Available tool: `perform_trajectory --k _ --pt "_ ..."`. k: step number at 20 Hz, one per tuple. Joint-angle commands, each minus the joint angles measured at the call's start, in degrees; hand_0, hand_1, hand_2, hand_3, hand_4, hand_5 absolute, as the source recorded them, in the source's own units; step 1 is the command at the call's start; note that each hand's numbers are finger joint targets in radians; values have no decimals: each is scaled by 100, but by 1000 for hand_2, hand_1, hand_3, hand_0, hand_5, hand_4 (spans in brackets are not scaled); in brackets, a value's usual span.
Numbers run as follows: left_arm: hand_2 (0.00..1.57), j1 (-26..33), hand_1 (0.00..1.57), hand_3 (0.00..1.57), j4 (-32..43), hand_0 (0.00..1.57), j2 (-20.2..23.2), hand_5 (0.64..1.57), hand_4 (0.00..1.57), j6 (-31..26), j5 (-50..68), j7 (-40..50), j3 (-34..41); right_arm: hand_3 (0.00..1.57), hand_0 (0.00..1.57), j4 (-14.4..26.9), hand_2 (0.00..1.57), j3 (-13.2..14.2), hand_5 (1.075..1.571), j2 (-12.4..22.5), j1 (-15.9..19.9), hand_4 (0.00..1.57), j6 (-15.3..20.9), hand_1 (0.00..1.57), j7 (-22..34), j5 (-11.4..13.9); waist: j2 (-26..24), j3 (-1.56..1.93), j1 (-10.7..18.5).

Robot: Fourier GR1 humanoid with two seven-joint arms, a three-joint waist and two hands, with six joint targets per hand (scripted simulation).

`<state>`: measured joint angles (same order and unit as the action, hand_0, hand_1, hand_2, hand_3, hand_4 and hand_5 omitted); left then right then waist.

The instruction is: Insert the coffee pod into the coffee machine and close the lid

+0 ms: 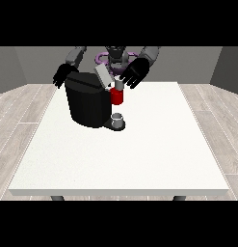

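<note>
A black coffee machine [87, 103] is seen standing on the white surface [139, 154], towards its far side. The lid [103, 75] is raised and tilted, so the closing step is not yet done. Below the lid, at the machine's front, a red part [117, 97] is seen with a pale grey piece [119, 85] on top of it; this grey piece is the pod, but whether it is seated in its holder cannot be told for certain. A small grey cup [118, 118] stands on the machine's base plate.

The robot hand at the view's right [134, 72] is held just above and beside the holder, with the grey pod held at its fingers. The robot hand at the view's left [63, 75] is seen behind the machine's far corner; its fingers are open.

The insertion is judged to be not yet finished, given that the hand by the holder still holds the pod. What is left is to lower the pod into the holder, as far as it is not yet seated, and let go of it, and then the lid: it must be pushed down until it lies flat on the machine.
</note>
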<state>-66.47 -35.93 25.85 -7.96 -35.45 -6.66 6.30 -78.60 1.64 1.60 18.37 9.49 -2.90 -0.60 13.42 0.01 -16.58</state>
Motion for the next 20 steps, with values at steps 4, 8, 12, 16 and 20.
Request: perform_trajectory --k 4,8,12,16,20 --pt "1261 7 1206 1187 -100 1206 -395 1571 504 86 -147 69 -183 0 0 190 0 74 1571 -61 77 499 41 0 -161 -40 -23 1 153" --pt "1262 -22 1185 1197 70 1185 -27 1571 492 140 -137 -143 13 0 0 -109 0 92 1571 4 109 499 -26 0 -35 -127 215 0 -25" --pt "1279 203 1204 1208 -17 1204 -234 1571 521 35 -162 -133 -99 0 0 90 0 274 1571 143 -198 525 -172 0 -137 -260 -118 1 134" --pt "1248 -16 1184 1186 42 1184 -391 1571 488 71 -257 239 -139 0 0 197 0 328 1571 257 -23 462 -292 0 -192 -294 33 2 12" --pt "1279 -19 1236 1197 209 1236 -166 1571 487 -21 -202 137 19 0 0 -118 0 86 1571 86 -99 448 -116 0 43 -145 27 0 -94"
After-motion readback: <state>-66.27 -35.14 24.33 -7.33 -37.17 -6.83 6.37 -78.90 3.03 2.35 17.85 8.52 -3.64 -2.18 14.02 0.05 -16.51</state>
